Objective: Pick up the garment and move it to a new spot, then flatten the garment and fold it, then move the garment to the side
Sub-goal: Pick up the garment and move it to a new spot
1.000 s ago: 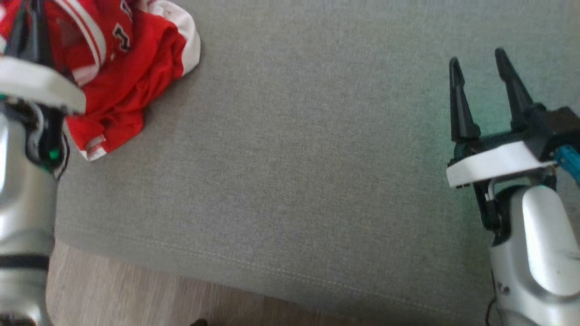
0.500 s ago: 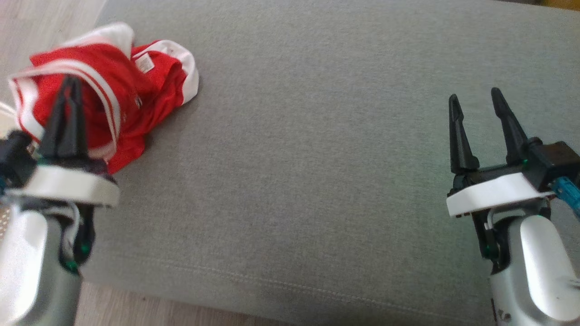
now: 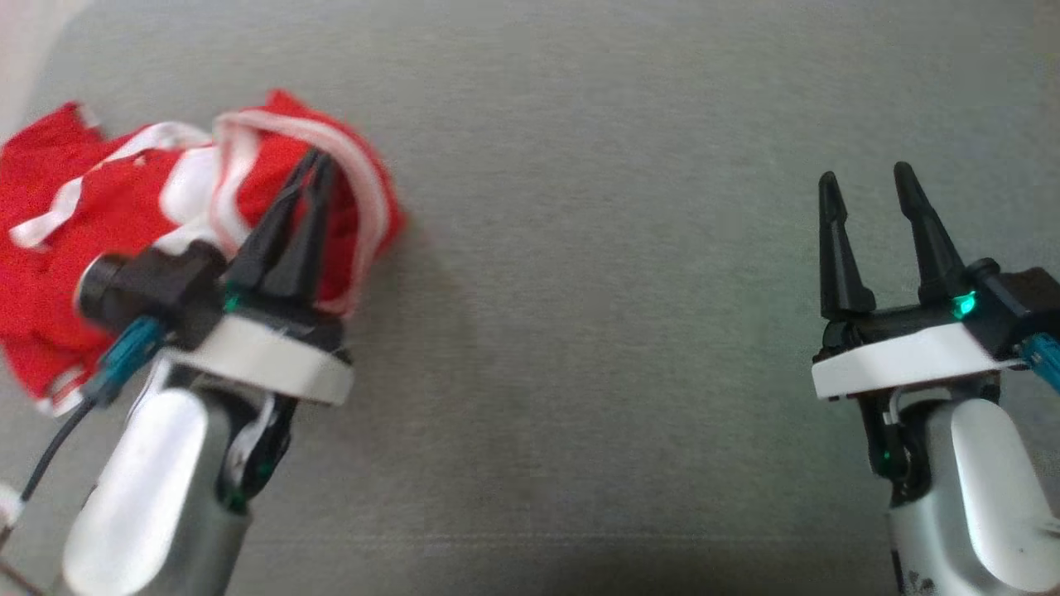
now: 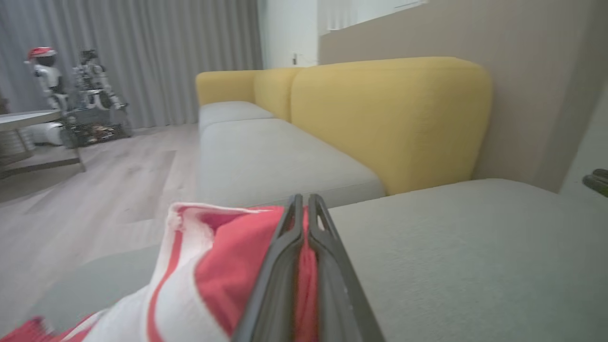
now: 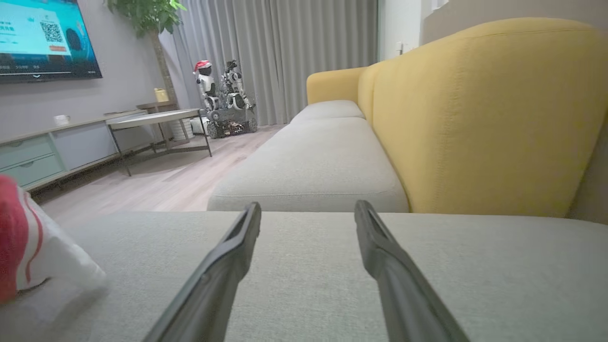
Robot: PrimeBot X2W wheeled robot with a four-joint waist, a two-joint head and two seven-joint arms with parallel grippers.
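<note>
The garment (image 3: 99, 240) is a red jersey with white trim, bunched at the left of the grey cushion (image 3: 596, 248). My left gripper (image 3: 319, 161) is shut on a fold of the garment (image 4: 213, 266), its fingers pressed together with red cloth draped beside them. In the left wrist view the left gripper (image 4: 302, 199) points across the cushion with the cloth hanging at its left. My right gripper (image 3: 861, 178) stands open at the right, apart from the garment (image 5: 28, 256), nothing between its fingers (image 5: 237, 247).
A yellow sofa back (image 5: 475, 114) rises beyond the grey seat cushions (image 5: 313, 166). Wooden floor (image 5: 156, 185), a low table (image 5: 152, 118), a TV cabinet (image 5: 47, 152) and small robots (image 5: 223, 95) by the curtain lie further off.
The head camera has shifted, so the floor edge has left the picture. My left gripper has carried the garment rightward over the cushion. The right gripper stays open and has moved too.
</note>
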